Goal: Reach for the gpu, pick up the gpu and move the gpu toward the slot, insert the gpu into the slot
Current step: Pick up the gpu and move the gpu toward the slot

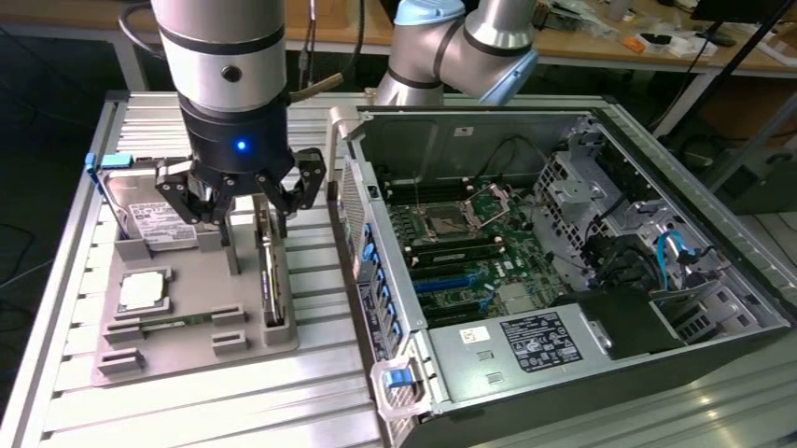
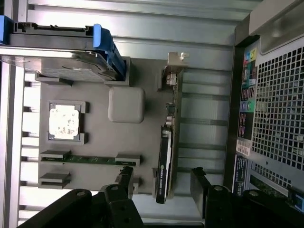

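- Exterior view: the gpu [image 1: 272, 275] stands on its long edge in the grey holder [image 1: 200, 350], on the exterior view's left of the open case [image 1: 473, 131], hard drive [image 1: 156, 224] nearby.
- The claw [image 1: 243, 201] is spread wide and grips nothing.
- Handling, my guess: light, stiff, thin, with fragile parts on its faces. Pinch the flat faces near the upper edge, off the bracket [image 2: 173, 64] and contact edge.
- Wrist view: the gpu's upper edge runs between the fingers [image 2: 124, 183], near them, no contact seen. The claw sits over the end away from the bracket.
- The blue slot [image 1: 439, 280] on the motherboard is well apart from the gpu.
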